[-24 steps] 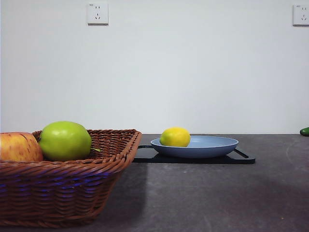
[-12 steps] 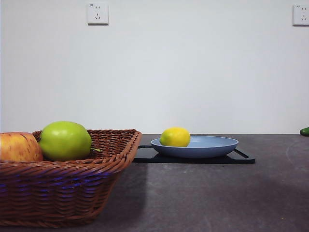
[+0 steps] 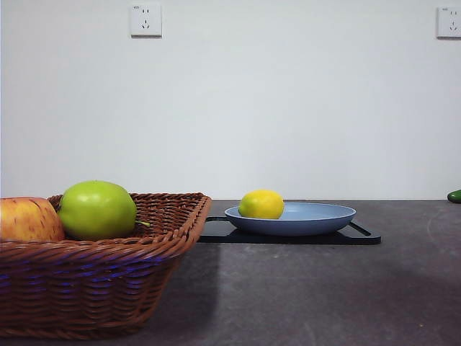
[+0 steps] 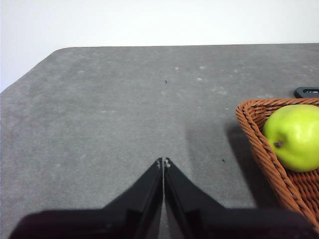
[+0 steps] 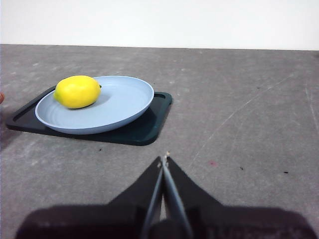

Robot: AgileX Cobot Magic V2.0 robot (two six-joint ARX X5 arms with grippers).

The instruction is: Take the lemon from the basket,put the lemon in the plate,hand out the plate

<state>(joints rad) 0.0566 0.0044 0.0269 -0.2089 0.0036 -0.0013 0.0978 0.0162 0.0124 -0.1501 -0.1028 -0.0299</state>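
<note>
The yellow lemon [image 3: 261, 204] lies in the pale blue plate [image 3: 317, 220], near its edge; both also show in the right wrist view, the lemon [image 5: 77, 91] and the plate [image 5: 124, 107]. The brown wicker basket [image 3: 108, 274] stands at the front left and shows in the left wrist view [image 4: 264, 149]. My right gripper [image 5: 164, 158] is shut and empty, over bare table short of the plate. My left gripper [image 4: 163, 162] is shut and empty, over bare table beside the basket. Neither arm shows in the front view.
The plate rests on a flat black tray [image 3: 360, 236] [image 5: 144, 130]. A green apple [image 3: 97, 210] [image 4: 294, 137] and a red-yellow apple [image 3: 29, 219] lie in the basket. A small green object [image 3: 454, 195] sits at the far right edge.
</note>
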